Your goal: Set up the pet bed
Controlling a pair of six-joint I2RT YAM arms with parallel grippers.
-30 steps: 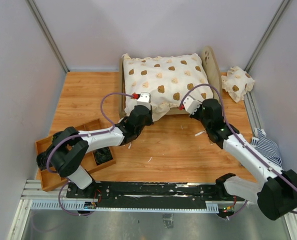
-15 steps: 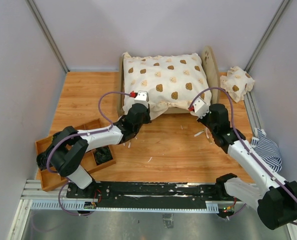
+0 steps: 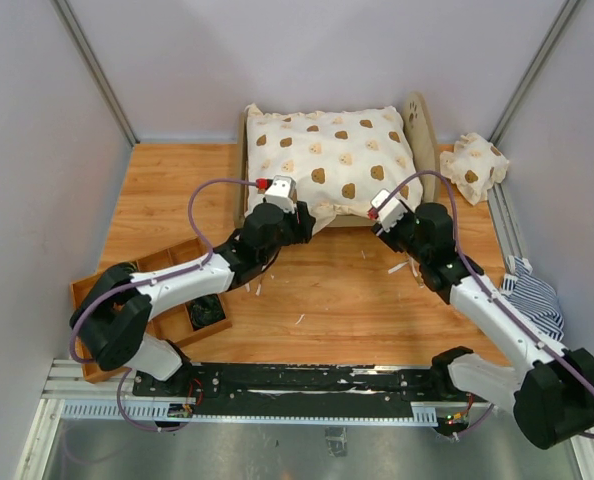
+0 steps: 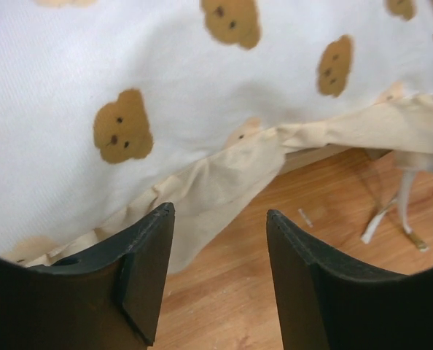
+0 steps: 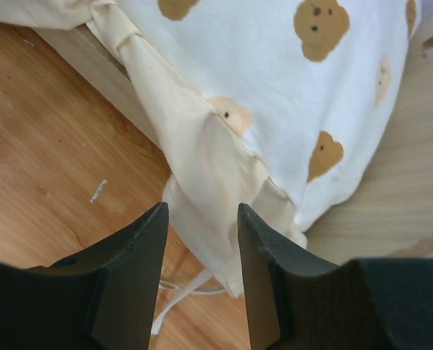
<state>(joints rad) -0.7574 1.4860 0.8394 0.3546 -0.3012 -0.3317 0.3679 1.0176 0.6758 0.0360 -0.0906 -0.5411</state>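
Grey walls (image 3: 37, 150) close in a wooden counter (image 3: 177, 190). At its far edge stands the pet bed (image 3: 422, 130), long axis running left to right, headboard at the right, under a bear-print cover (image 3: 327, 160). The left fingers (image 4: 147, 270) are apart and empty, just before the cover's near left ruffle. The right fingers (image 5: 133, 277) are also apart, at its near right corner. The bed lies straight ahead of both, each arm nearer its own end. A small pillow (image 3: 475, 165) lies further right.
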